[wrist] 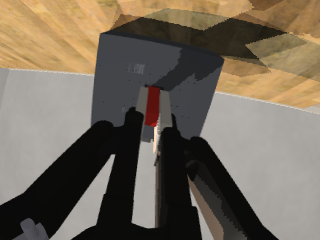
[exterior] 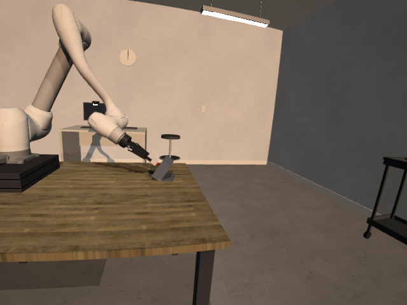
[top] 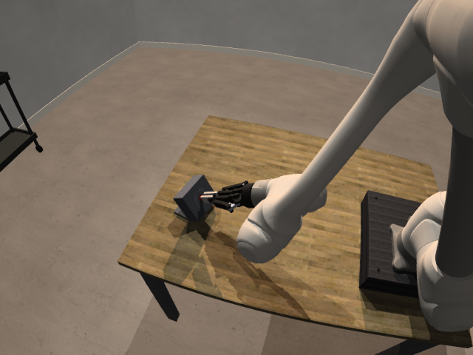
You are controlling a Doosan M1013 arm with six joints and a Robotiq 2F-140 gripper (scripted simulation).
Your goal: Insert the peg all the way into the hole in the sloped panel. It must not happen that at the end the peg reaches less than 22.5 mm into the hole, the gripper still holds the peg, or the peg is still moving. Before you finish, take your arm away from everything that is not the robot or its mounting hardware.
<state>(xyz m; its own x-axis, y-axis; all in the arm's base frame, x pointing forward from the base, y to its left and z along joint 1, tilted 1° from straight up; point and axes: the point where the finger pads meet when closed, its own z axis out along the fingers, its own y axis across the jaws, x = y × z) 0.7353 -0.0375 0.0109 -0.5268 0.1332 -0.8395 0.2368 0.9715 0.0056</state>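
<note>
The sloped grey panel [top: 194,197] stands near the table's left edge; it also shows in the exterior view [exterior: 163,171] and fills the middle of the wrist view [wrist: 156,90]. My gripper [top: 208,197] is shut on the red peg [wrist: 154,107], and its fingertips are right at the panel's face. Only a short red stub of the peg shows between the fingertips and the panel in the top view [top: 200,197] and the exterior view [exterior: 158,163]. The peg's front end meets the panel at the hole; the hole itself is hidden by the peg.
The arm's black base block [top: 383,244] sits at the table's right side. A black wheeled cart [top: 13,122] stands on the floor off to the left. The panel is close to the table's left edge.
</note>
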